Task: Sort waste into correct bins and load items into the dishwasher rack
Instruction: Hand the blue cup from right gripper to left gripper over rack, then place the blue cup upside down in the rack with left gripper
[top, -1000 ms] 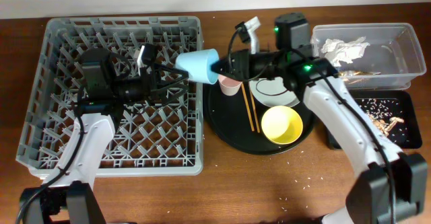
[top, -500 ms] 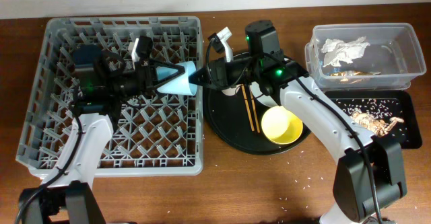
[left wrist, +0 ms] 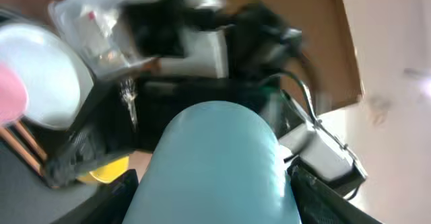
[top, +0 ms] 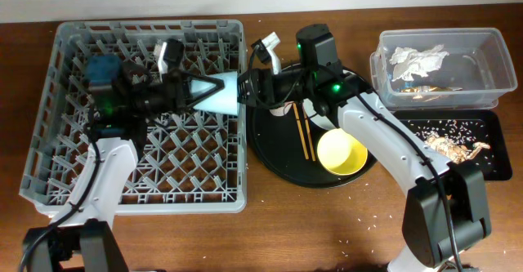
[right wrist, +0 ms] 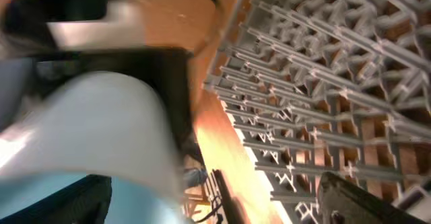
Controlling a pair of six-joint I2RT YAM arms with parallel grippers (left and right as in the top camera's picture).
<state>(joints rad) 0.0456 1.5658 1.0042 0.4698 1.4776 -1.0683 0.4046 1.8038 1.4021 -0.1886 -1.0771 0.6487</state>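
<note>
A light-blue cup (top: 216,92) hangs on its side over the right edge of the grey dishwasher rack (top: 73,166). My left gripper (top: 194,93) is shut on it from the left. In the left wrist view the light-blue cup (left wrist: 215,163) fills the gap between both fingers (left wrist: 121,194). My right gripper (top: 247,88) sits at the cup's rim, open, its fingers (right wrist: 363,200) wide apart. On the round black tray (top: 278,162) lie a yellow bowl (top: 341,152), chopsticks (top: 304,137), a plate (left wrist: 40,76) and a pink cup (left wrist: 10,96).
A clear tub (top: 490,39) at the back right holds white napkins (top: 417,58). In front of it, a shallow black tray (top: 490,125) holds food scraps (top: 453,148). Crumbs lie in the same tray.
The right gripper carried the cup left to the rack's edge, then opened. The left gripper's jaws closed in on the cup.
</note>
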